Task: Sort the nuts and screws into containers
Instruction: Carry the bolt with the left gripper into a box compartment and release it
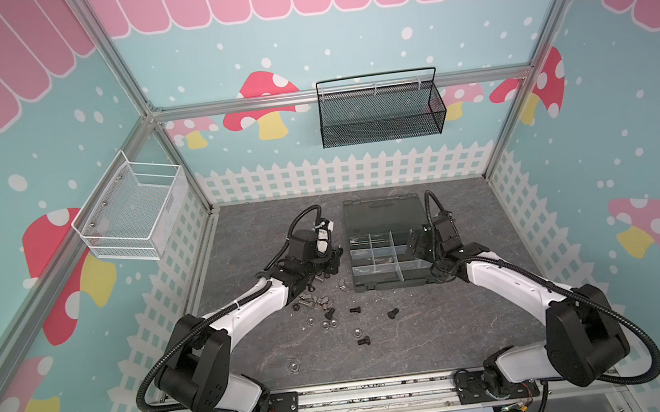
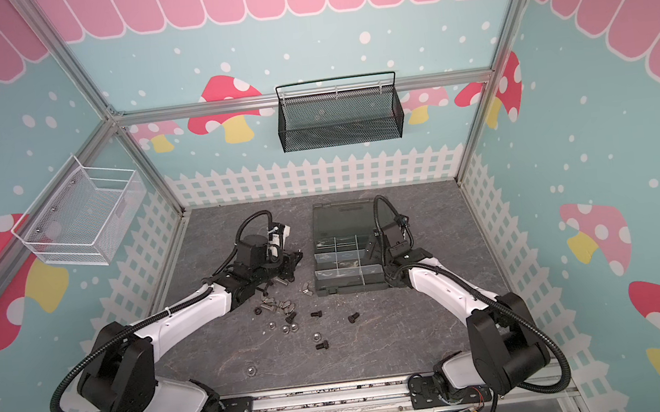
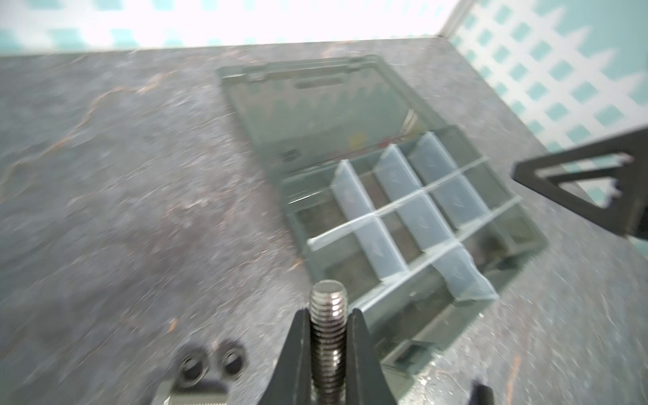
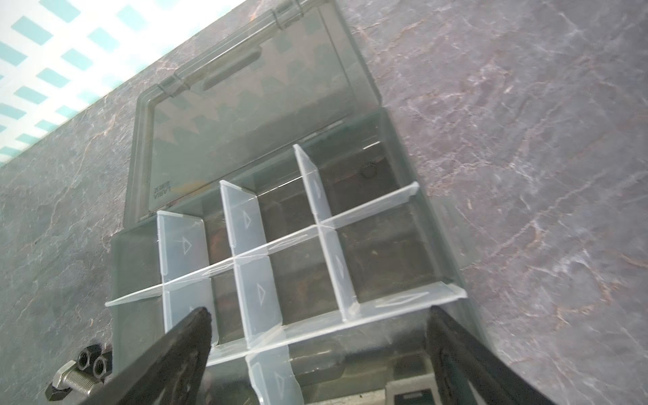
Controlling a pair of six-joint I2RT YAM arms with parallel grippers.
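Your left gripper (image 3: 328,317) is clamped on a silver screw (image 3: 328,298), just left of the open organizer box (image 1: 387,285) on the dark marbled surface (image 1: 437,329). Your right gripper (image 4: 317,312) gapes over the containers (image 4: 305,280). Loose screws (image 1: 392,313) and nuts (image 1: 357,332) lie nearer. The lid lettering (image 4: 163,191) is unreadable. Mushroom-print walls (image 1: 261,47) surround the scene.
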